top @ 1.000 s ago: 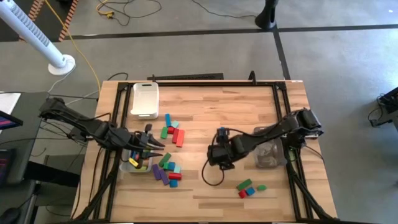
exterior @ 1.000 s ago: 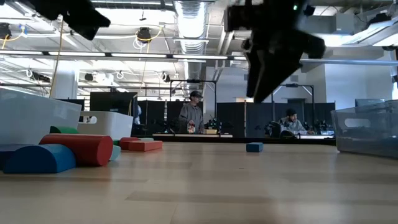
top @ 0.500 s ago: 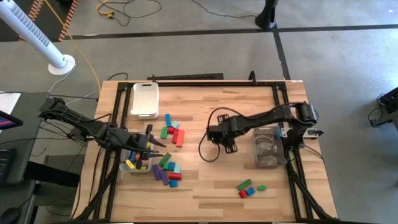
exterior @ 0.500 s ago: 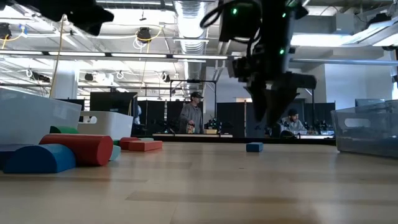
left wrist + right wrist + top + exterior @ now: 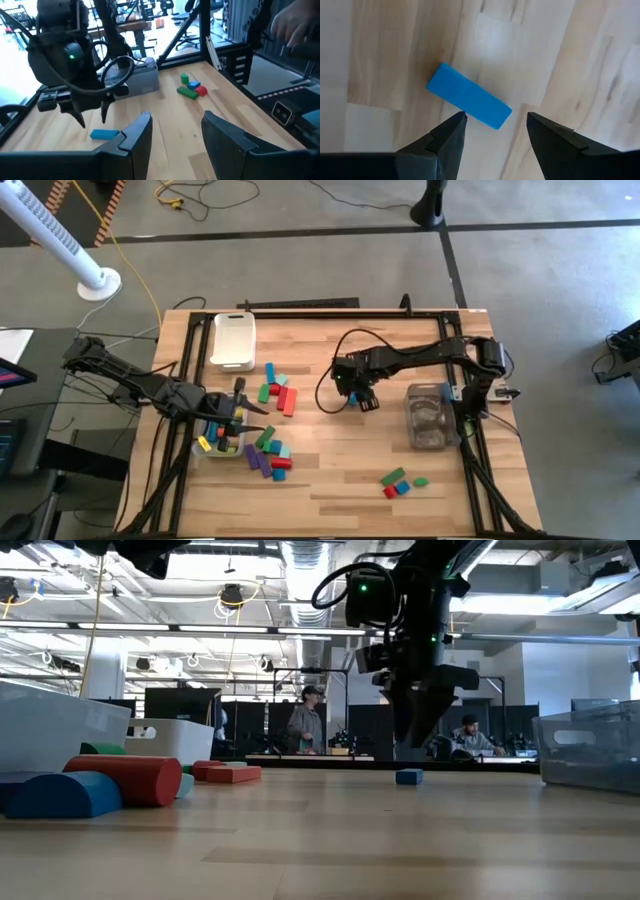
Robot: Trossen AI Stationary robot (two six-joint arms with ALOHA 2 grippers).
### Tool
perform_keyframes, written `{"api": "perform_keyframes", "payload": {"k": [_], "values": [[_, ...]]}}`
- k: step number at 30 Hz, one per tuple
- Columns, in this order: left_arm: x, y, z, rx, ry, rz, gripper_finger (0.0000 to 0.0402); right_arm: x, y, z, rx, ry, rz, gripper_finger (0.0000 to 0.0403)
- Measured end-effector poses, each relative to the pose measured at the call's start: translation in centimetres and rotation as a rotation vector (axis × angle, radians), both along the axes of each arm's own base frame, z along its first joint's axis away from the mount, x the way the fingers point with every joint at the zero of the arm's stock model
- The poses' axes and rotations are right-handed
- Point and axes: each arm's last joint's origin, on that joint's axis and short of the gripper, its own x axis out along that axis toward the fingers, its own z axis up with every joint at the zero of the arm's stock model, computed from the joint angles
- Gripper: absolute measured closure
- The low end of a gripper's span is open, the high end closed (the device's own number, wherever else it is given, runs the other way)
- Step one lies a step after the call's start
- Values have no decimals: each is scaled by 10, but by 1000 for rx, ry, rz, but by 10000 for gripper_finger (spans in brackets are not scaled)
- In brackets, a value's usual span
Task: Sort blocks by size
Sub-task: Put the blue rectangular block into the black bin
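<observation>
A blue bar block (image 5: 468,102) lies flat on the bare wood near the table's middle; it also shows in the low view (image 5: 408,777) and the left wrist view (image 5: 105,134). My right gripper (image 5: 496,120) hangs just above it, pointing down, open, touching nothing. My left gripper (image 5: 176,120) stays open and empty, held level over the left clear bin (image 5: 212,446), which holds a few blocks. More blocks lie in a loose pile (image 5: 272,395) beside that bin, with a small group (image 5: 400,482) near the front right.
A white tray (image 5: 232,340) stands at the far left. A second clear bin (image 5: 432,418) sits by the right arm's base. A red cylinder (image 5: 140,780) and a blue half-round (image 5: 60,795) lie close to the low camera. A person's hand (image 5: 295,25) shows beyond the table.
My right gripper has swung from the table's near middle toward the far edge, turning about as it went and sinking a little. It now hangs over the blue bar block, its fingers still apart. The blocks have not moved.
</observation>
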Motion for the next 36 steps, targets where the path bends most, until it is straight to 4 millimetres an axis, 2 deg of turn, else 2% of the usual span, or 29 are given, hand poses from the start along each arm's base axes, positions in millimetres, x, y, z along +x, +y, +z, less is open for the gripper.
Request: {"api": "perform_keyframes", "payload": {"k": [9,22,25,36], "values": [[0,0,-1,-54,21,8,239,3,0,-1,16,-18,53,159],[7,-3,-13,-68,103,20,239,14,-4,-49,27,116,97,159],[12,-5,-17,-70,127,24,239,15,-5,-54,35,128,71,161],[26,-11,-33,-145,207,53,239,15,0,-51,40,99,2,244]]}}
